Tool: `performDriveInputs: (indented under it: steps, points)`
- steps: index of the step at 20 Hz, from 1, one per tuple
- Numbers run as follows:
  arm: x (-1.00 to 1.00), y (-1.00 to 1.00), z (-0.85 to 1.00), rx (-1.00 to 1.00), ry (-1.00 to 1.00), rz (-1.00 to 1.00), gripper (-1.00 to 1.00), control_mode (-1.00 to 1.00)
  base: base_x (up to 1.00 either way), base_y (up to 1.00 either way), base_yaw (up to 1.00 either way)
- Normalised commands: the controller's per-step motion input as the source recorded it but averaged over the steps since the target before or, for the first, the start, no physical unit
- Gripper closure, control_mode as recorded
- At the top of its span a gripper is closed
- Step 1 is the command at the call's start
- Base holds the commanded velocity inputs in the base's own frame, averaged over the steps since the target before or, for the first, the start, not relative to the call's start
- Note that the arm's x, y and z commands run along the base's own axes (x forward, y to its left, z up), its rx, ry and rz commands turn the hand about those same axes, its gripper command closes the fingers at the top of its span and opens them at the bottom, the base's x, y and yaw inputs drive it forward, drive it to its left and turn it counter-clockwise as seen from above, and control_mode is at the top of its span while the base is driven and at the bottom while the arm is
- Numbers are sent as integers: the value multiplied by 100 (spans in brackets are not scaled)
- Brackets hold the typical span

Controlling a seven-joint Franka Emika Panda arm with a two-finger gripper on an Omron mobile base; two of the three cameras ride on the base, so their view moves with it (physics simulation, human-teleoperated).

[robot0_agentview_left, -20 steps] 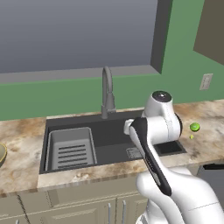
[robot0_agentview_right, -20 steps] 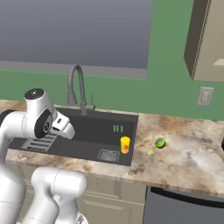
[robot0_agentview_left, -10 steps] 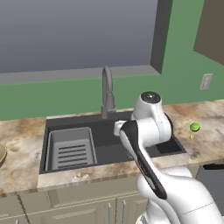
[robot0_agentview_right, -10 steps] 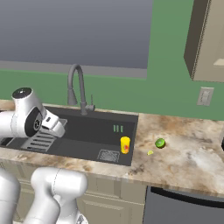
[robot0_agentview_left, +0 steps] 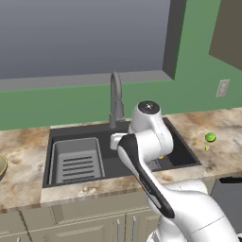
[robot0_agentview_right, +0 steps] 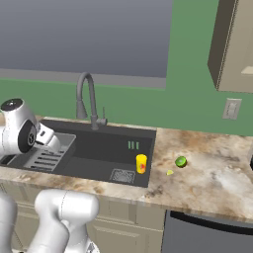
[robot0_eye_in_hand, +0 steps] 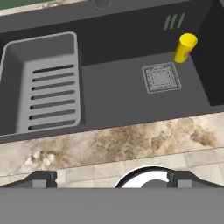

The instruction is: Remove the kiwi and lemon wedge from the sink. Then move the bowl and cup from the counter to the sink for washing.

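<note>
No text, label, brand or number can be read anywhere in these pictures. The cup (robot0_agentview_right: 141, 163), standing inside the sink (robot0_agentview_right: 101, 145) near the drain, carries a red mark on its side, too small to read as any letter or sign. Three short green strokes on the sink's back wall spell nothing.

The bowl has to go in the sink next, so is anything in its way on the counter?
Nothing visible. The bowl sits at the counter's far left edge, and bare stone lies between it and the sink. The nearest part of the basin holds the ribbed rack.
</note>
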Motion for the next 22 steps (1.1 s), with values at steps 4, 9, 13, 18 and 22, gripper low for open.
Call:
performDriveInputs:
  steps: [4, 9, 13, 18, 22]
  points:
    - [0, 41, 1, 0, 0, 7, -100, -100, 0, 0, 0]
    - [0, 41, 6, 0, 0, 8, -100, -100, 0, 0, 0]
    - [-1, 39, 8, 0, 0, 8, -100, -100, 0, 0, 0]
    - [-1, 37, 10, 0, 0, 10, -100, -100, 0, 0, 0]
    - [-2, 37, 12, 0, 0, 9, -100, -100, 0, 0, 0]
